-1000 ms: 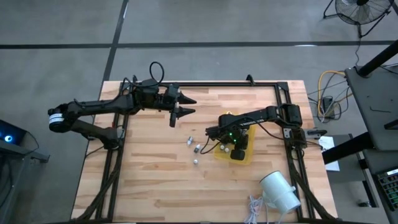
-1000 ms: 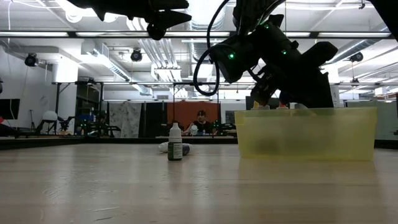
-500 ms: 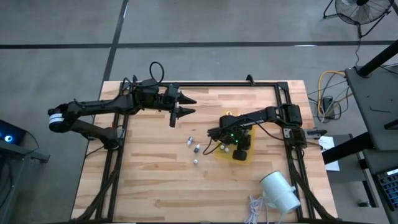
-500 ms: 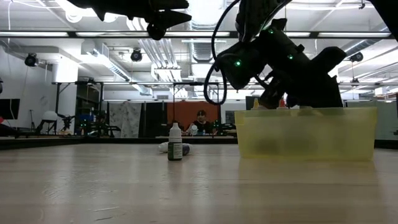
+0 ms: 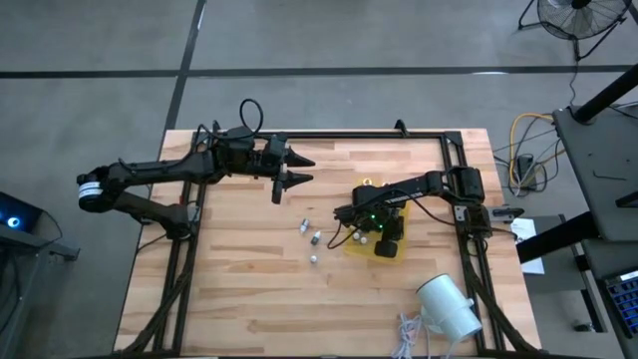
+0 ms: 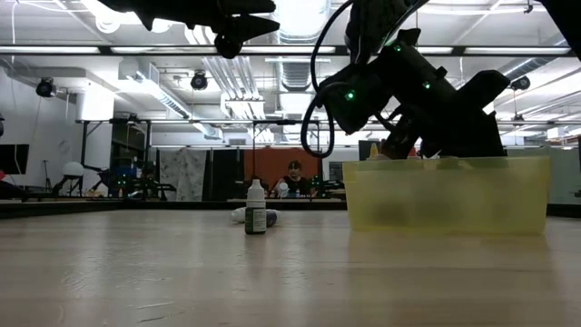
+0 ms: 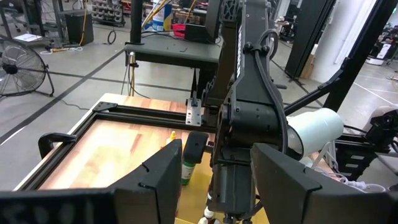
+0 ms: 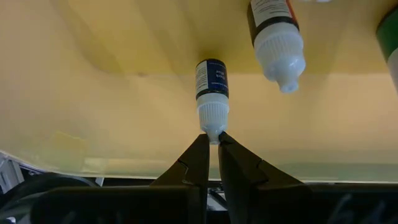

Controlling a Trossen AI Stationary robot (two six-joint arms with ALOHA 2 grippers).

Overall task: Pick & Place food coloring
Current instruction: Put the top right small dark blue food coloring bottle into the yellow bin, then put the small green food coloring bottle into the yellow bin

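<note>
The right gripper [image 8: 211, 142] is pinched nearly shut on the white tip of a small blue-labelled bottle [image 8: 210, 93], holding it inside the yellow bin [image 5: 396, 247], and a second bottle [image 8: 273, 34] with a white cap lies just beside it on the bin's floor. In the high view this gripper [image 5: 351, 235] sits over the bin's right side. Since a second ago the right arm has sunk and tipped further over the bin in the low view, with its green light lower and farther right than before. The arm reaches in from the right side of the table [image 5: 239, 289], elbow bent, wrist angled down into the bin.

Outside the bin, a few loose bottles [image 5: 315, 237] lie on the wood just to its left, and in the low view one bottle [image 6: 256, 208] stands upright there, well apart from the bin wall.

The left gripper [image 5: 304, 170] has not moved: it hovers over the far left part of the table with its fingers spread and nothing between them, arm stretched out level

A white cylinder [image 5: 446, 307] lies near the table's front right corner
</note>
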